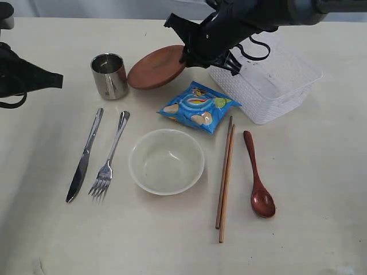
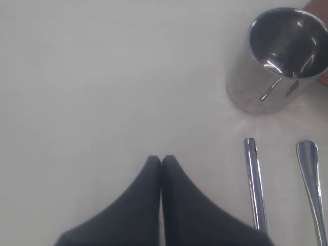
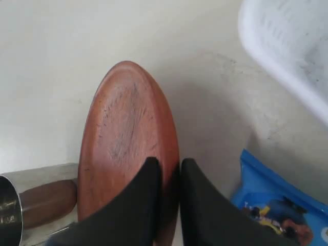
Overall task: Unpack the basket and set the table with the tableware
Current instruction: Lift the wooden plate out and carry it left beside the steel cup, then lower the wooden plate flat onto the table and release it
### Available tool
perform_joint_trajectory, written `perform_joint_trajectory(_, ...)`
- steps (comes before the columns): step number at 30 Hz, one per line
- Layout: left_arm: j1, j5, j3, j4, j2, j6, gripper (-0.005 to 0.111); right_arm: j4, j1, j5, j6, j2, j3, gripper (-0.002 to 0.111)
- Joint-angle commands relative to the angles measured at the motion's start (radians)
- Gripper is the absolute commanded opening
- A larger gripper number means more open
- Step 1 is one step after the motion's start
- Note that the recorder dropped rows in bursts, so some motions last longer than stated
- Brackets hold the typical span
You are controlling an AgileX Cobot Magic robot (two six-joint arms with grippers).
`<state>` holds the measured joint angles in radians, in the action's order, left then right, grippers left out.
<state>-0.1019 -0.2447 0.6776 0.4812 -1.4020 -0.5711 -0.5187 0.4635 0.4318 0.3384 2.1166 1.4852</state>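
While the plate (image 3: pixel 123 128) is clamped at its rim by the narrowly parted right gripper (image 3: pixel 169 165), tilted between cup (image 1: pixel 109 74) and basket (image 1: pixel 275 86), it is judged light, stiff and smooth; the left gripper (image 2: pixel 161 161) is closed on nothing.

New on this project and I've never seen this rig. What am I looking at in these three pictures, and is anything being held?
It is a robot with two arms, each ending in a two-finger gripper. The wide picture comes from a camera off the arms; the other two come from a camera on each wrist, looking along the fingers. On the table lie a knife, fork, bowl, chopsticks, spoon and blue snack bag; a steel cup stands farther back and a white basket sits at the right. The right gripper is pinched on the rim of a brown plate, holding it tilted between cup and basket. The left gripper is shut and empty, at the left side.
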Motion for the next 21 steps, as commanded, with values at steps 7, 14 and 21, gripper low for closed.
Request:
perform_joint_trajectory(7,0.003,-0.007,-0.007,-0.01,0.001,-0.005,0.0,0.004,0.013,0.019,0.065,-0.05,-0.009,0.0)
perform_joint_trajectory(14,0.003,-0.023,-0.007,-0.01,0.001,-0.001,0.0,0.092,0.048,-0.002,0.263,-0.04,-0.009,0.0)
perform_joint_trajectory(21,0.003,-0.023,-0.007,-0.01,0.001,-0.001,0.0,0.237,0.064,-0.005,0.422,-0.034,-0.009,0.0)
